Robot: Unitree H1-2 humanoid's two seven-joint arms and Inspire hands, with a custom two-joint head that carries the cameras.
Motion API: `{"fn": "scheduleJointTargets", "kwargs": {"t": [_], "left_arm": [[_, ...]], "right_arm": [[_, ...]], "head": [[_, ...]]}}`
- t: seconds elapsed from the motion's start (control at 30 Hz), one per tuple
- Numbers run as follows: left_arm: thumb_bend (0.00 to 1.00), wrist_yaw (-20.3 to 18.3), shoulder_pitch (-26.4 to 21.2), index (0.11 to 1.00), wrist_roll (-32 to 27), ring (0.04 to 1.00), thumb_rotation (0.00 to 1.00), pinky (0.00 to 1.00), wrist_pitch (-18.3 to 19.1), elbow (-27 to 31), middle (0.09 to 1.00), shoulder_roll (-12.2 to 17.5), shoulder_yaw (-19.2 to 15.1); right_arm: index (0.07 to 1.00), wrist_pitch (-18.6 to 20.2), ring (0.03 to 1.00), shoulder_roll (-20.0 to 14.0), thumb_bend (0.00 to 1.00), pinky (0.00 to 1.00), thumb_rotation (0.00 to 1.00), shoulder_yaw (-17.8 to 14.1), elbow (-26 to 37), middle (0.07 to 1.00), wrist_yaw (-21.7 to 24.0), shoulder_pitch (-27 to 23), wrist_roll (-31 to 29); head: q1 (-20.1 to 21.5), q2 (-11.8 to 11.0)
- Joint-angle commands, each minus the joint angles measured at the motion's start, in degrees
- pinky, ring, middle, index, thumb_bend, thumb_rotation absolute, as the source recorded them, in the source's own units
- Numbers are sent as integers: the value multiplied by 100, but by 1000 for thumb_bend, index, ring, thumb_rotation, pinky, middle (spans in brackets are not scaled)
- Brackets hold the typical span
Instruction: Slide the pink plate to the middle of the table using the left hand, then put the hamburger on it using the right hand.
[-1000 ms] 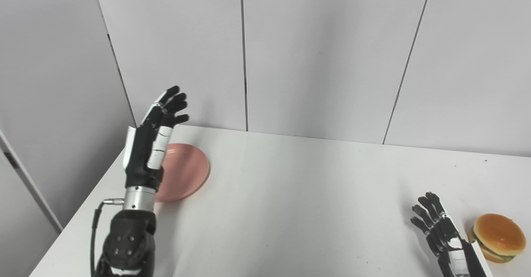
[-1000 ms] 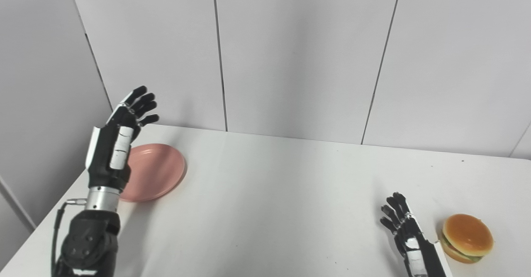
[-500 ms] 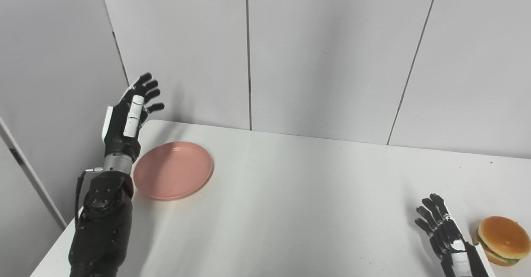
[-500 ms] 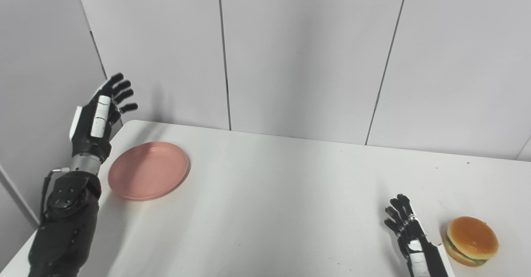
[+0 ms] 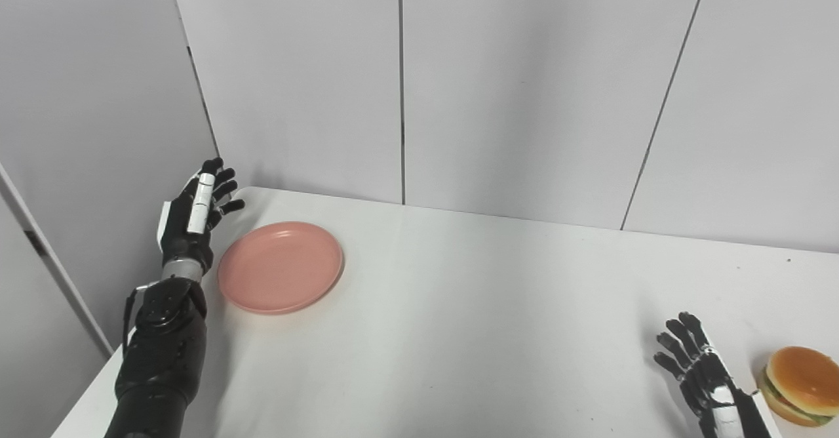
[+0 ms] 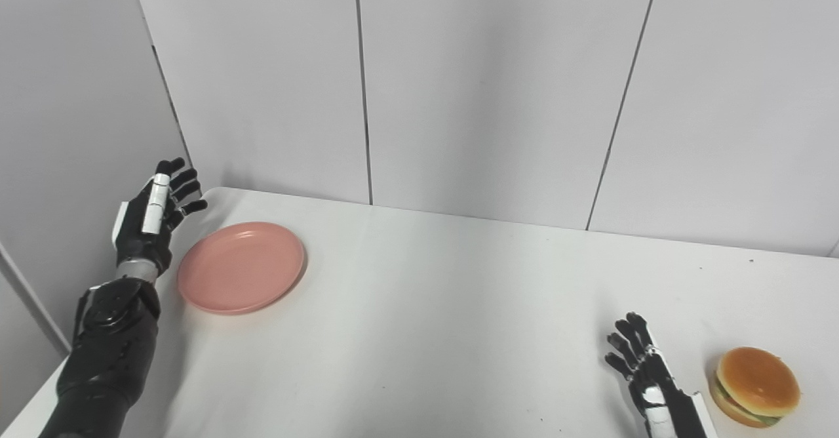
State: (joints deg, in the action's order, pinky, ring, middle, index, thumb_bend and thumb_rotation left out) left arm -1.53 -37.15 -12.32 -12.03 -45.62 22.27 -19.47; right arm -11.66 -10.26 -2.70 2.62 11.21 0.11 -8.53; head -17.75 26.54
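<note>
On the white counter (image 5: 459, 333) we record one pink plate (image 5: 280, 267), lying flat near the far left corner, well to the left of the middle. Just beside its left edge we find the left hand (image 5: 191, 218), raised above the counter's left border, palm turned toward the plate, fingers (image 5: 221, 184) spread apart and holding nothing; we see a narrow gap between hand and plate, so they are not touching. At the near right we list one hamburger (image 6: 757, 385), sitting upright on the counter close to the right edge. Just to its left we note the right hand (image 6: 645, 376), low by the near edge, fingers (image 6: 629, 336) apart and pointing up and away, clear of the hamburger and empty. Behind the counter we enter grey wall panels (image 5: 524, 84) with vertical seams.
</note>
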Motion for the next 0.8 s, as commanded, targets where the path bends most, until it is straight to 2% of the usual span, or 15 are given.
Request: {"fn": "scheduleJointTargets", "kwargs": {"t": [0.0,0.1,0.2,0.33,0.5,0.77], "left_arm": [[850,-7,-349,786,-47,809,807,650,-269,17,795,241,-18],[850,-13,-310,777,-20,814,808,701,-243,-67,805,243,15],[855,-28,-265,777,39,815,811,709,-311,-335,807,242,79],[788,-51,-156,758,17,813,800,726,-323,-536,795,170,128],[787,-76,-69,767,30,828,803,763,-417,-711,810,135,201],[801,-106,-48,761,41,820,797,751,-419,-867,800,151,330]], "right_arm": [[960,101,919,153,887,891,990,77,-162,943,-7,304,-86],[959,139,919,155,870,898,978,73,-113,942,4,320,-136],[958,168,918,153,861,895,978,72,-42,941,-12,349,-114],[958,210,919,135,857,890,985,74,58,942,-20,402,-89],[962,295,921,137,856,892,986,73,184,946,-38,454,-85],[963,378,926,128,848,902,984,76,266,950,-29,467,-117]], "head": [[-2,2],[22,30],[47,57],[55,100],[62,125],[78,155]]}}
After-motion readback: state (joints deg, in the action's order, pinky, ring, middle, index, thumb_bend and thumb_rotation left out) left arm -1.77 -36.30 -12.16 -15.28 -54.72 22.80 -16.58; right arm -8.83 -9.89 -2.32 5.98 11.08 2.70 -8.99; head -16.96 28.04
